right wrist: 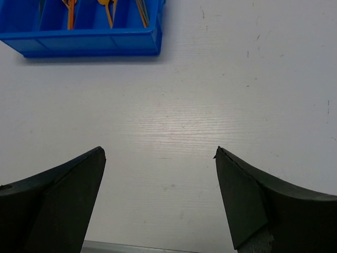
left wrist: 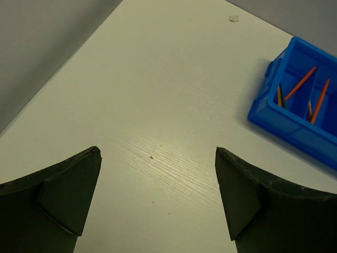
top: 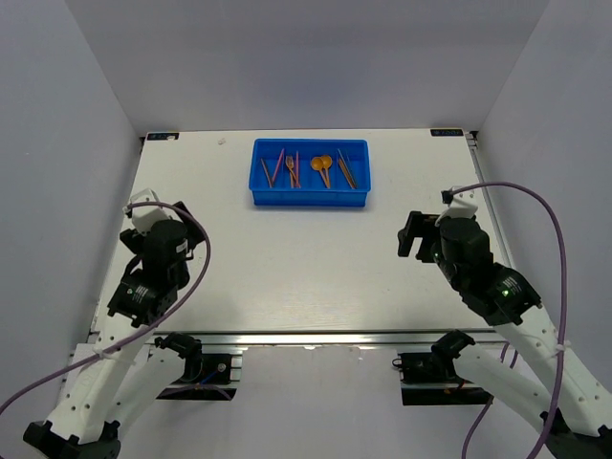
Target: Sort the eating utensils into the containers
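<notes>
Left wrist view: the left pincer (left wrist: 158, 153) is spread wide, its two dark fingers (left wrist: 68, 190) far apart with nothing between them. It is poised over the bare white counter (left wrist: 158, 79). The blue tray (left wrist: 289, 129) sits at the upper right, well apart from the pincer. A few orange eating utensils (left wrist: 301, 83) lie slanted in the compartments that show. A small pale speck (left wrist: 233, 18) lies on the counter near the far edge.

Right wrist view: the right pincer (right wrist: 159, 150) is likewise wide open and holds nothing. Only scuffed counter shows between its fingertips. The tray's near wall fills the upper left corner of the view, well apart from the pincer. Orange utensils lie in its compartments, though the frame cuts them off.

Top external view: the tray rests at the middle of the counter's far side, long side facing the arms. All the utensils in sight lie inside it, spread over its four side-by-side compartments. There are thin sticks toward the left, orange spoon shapes right of the middle and dark thin pieces at the right end. The left pincer is near the counter's left edge and the right pincer near its right edge, both well back from the tray.
</notes>
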`<action>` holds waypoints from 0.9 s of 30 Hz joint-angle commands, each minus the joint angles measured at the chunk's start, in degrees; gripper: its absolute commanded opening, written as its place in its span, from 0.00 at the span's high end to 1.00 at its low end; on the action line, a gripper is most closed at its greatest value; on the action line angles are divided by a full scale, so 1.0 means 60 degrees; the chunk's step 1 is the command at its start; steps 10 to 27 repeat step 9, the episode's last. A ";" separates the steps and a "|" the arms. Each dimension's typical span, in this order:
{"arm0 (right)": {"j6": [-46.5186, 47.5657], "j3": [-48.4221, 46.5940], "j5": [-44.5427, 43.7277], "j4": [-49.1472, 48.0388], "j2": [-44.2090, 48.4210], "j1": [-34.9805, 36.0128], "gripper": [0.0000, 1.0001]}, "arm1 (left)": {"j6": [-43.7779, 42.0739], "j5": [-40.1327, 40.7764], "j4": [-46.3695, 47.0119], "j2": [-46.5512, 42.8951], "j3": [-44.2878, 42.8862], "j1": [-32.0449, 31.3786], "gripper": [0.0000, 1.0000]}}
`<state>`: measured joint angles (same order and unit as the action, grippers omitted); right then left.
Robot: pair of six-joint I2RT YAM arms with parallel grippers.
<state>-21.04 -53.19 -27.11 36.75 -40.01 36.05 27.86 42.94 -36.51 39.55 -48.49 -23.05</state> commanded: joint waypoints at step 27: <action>-0.0244 0.0735 0.0168 -0.0734 -0.0187 -0.0032 0.11 | -0.0058 0.0651 -0.0052 -0.0088 0.0259 -0.0011 0.02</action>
